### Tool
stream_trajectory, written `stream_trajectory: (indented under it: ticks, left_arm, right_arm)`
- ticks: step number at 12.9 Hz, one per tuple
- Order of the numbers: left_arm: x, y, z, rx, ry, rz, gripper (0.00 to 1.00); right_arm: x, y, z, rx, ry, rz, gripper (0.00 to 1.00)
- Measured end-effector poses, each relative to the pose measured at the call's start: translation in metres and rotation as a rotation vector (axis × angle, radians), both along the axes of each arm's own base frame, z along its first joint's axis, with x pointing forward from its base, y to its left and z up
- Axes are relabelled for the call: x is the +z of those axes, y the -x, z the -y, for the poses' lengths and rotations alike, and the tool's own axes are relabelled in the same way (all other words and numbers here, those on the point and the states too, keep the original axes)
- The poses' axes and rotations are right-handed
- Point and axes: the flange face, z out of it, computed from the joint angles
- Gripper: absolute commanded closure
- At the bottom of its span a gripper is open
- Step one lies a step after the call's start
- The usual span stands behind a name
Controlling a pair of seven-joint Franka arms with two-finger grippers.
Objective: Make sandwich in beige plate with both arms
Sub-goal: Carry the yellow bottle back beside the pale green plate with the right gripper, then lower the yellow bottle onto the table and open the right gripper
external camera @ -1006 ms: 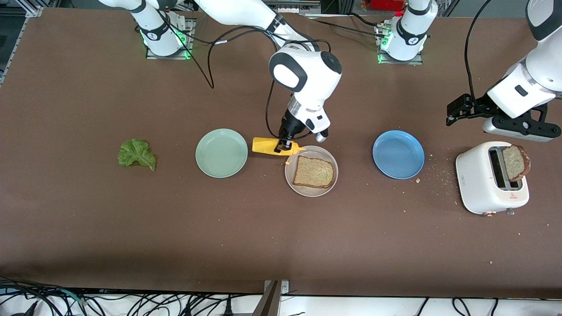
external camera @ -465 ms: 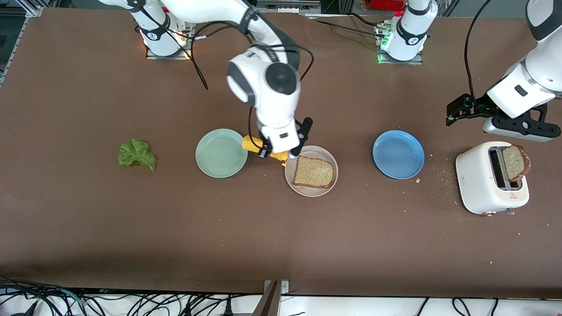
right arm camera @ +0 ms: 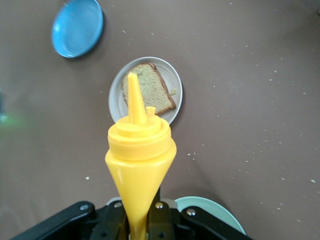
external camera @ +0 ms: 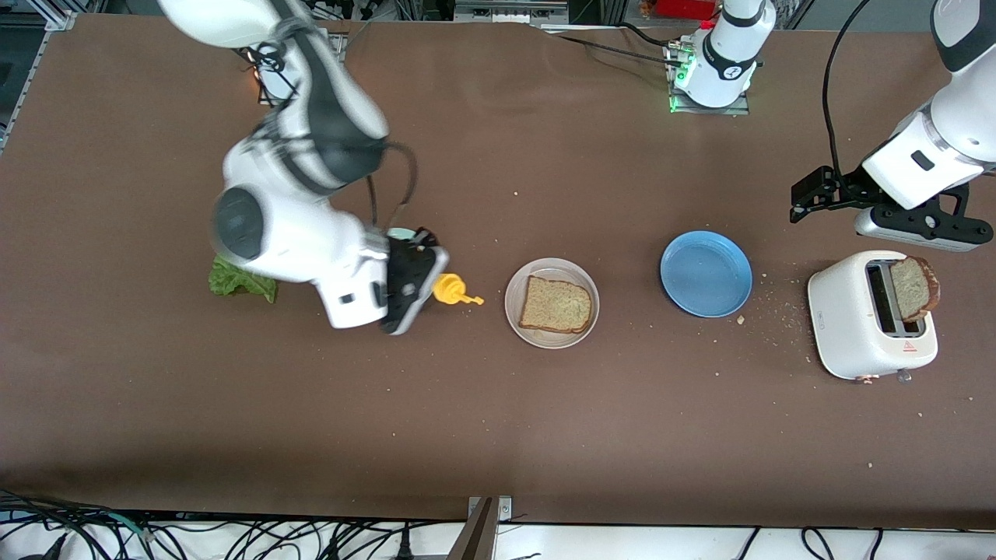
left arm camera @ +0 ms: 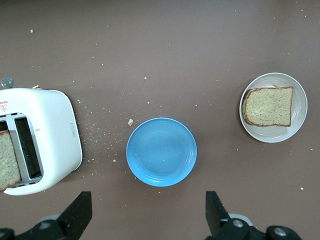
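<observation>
Carrying yellow squeeze bottle (right arm camera: 139, 150) in clamped right gripper (external camera: 420, 268) over mint-green plate (right arm camera: 220, 212) | beige plate (external camera: 517, 320) holds one bread slice (external camera: 555, 304) | lettuce (external camera: 233, 281), toaster slice (external camera: 913, 288) unplaced | left gripper (left arm camera: 145, 215) waits, fingers apart, above toaster (external camera: 864, 327).

Big brown matte surface (external camera: 498, 435) fills nearly whole front view, scattered with pale crumbs (external camera: 778, 315), thickest toward left arm's end. Metal frame rail (external camera: 23, 78) along edge at right arm's end. Nearest front camera, pale floor strip with tangle of black cables (external camera: 233, 537), plus metal bracket (external camera: 486, 529) at surface edge. Even overhead light, soft shadows. Green indicator glow (external camera: 675, 92) at top edge. No walls or windows in shot.
</observation>
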Motion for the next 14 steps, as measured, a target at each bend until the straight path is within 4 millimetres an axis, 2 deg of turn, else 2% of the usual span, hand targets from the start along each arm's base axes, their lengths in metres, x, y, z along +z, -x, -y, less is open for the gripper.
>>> stream_trajectory:
  ticks: [2,4,5,7,9,11,14]
  left_arm:
    - [0.0,0.0,0.0,0.0,0.0,0.0,0.0]
    - [0.0,0.0,0.0,0.0,0.0,0.0,0.0]
    - [0.0,0.0,0.0,0.0,0.0,0.0,0.0]
    - [0.0,0.0,0.001,-0.001,0.0,0.0,0.0]
    - [0.0,0.0,0.001,-0.003,0.0,0.0,0.0]
    - [0.0,0.0,0.002,-0.003,0.0,0.0,0.0]
    - [0.0,0.0,0.002,-0.003,0.0,0.0,0.0]
  right_arm:
    - [-0.022,-0.01,0.068,0.035,-0.121,-0.063,0.92]
    - [-0.038,-0.008,0.127,0.104,-0.226,-0.106,0.92]
    - [-0.046,-0.005,0.154,0.13,-0.296,-0.11,0.92]
    - [-0.076,0.005,0.198,0.17,-0.436,-0.084,0.92]
    - [-0.109,0.019,0.223,0.228,-0.528,-0.033,0.92]
    - [-0.134,0.032,0.242,0.323,-0.599,0.029,0.92]
    - [-0.176,0.042,0.271,0.455,-0.707,0.15,0.92]
